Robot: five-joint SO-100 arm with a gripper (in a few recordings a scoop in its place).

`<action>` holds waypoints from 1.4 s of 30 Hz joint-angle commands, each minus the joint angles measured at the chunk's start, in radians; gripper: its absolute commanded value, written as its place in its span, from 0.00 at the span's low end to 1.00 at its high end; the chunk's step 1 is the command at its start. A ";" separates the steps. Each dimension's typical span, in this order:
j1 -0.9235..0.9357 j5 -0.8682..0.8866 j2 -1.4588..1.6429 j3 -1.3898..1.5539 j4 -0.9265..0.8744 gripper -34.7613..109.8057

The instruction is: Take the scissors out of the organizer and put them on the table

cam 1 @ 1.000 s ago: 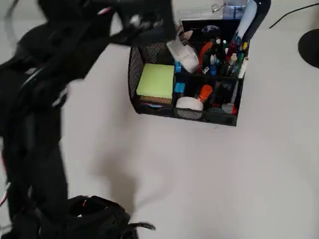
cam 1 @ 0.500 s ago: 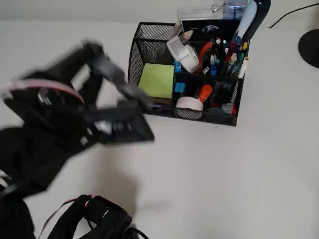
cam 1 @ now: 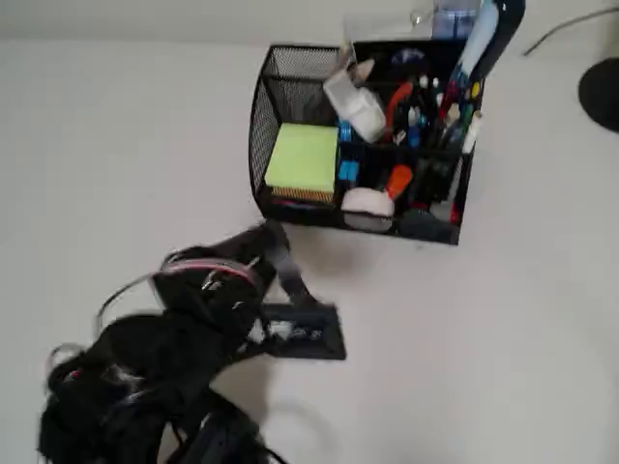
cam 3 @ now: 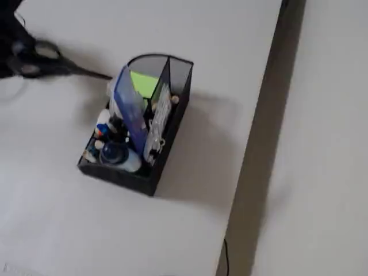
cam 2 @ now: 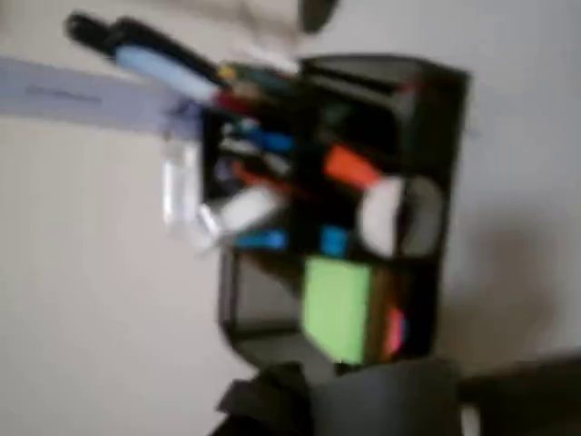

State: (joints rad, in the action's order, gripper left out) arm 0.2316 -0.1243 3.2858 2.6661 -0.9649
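- The scissors (cam 1: 280,263) are out of the organizer (cam 1: 259,116) and sit at the end of the arm (cam 1: 184,319), just beside the organizer's front-left corner in the overhead view.
- The jaws appear closed on the handle end. Motion blur hides the exact contact.
- Long axis: in the fixed view the scissors (cam 3: 69,68) have their handle loops toward the arm, and the blade tip points at the organizer's curved wall (cam 3: 183,75), close to it but apart.
- Whether the blades touch the desk (cam 1: 503,338) cannot be determined.
- Open room: bare desk lies left of and in front of the organizer in the overhead view.
- The desk edge (cam 3: 261,132) lies beyond the organizer, well away from the arm.
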 commanded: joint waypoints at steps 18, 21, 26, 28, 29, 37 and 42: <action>0.135 -0.127 0.000 0.402 0.434 0.46; 0.135 -0.153 0.000 0.393 0.393 0.48; 0.112 -0.239 0.000 0.403 0.345 0.52; 0.101 -0.275 0.000 0.403 0.301 0.52; 0.100 -0.288 0.000 0.402 0.276 0.52; 0.138 -0.459 0.000 0.379 0.112 0.52; 0.117 -0.526 0.000 0.327 -0.014 0.52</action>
State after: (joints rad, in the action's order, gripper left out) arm 0.3543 -0.5875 3.2720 3.0787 -0.8989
